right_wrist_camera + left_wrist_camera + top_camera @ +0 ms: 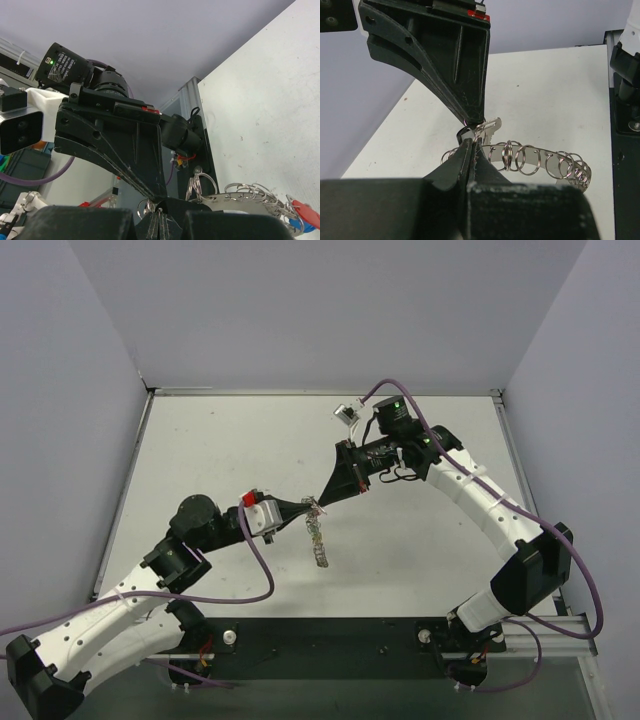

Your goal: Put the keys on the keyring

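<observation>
Above the middle of a white table, two robot arms meet tip to tip. The left arm reaches in from the near left corner, low and almost level, with the left gripper pointing right. The right arm rises from the near right corner, arches toward the back of the table, then folds back so that the right gripper slants down and to the left. Both pairs of fingers are pressed together into narrow points. The left gripper pinches one end of the keyring, a silvery metal band strung with many small wire loops. The band is held up at that end and trails away toward the near edge; whether its far end touches the table cannot be told. The right gripper's tips close at the same end, beside a small silver key blade, but the crowd of loops hides what they grip. In the right wrist view, a red key head and a blue key head sit at the band's far end, partly cut off by the frame.
</observation>
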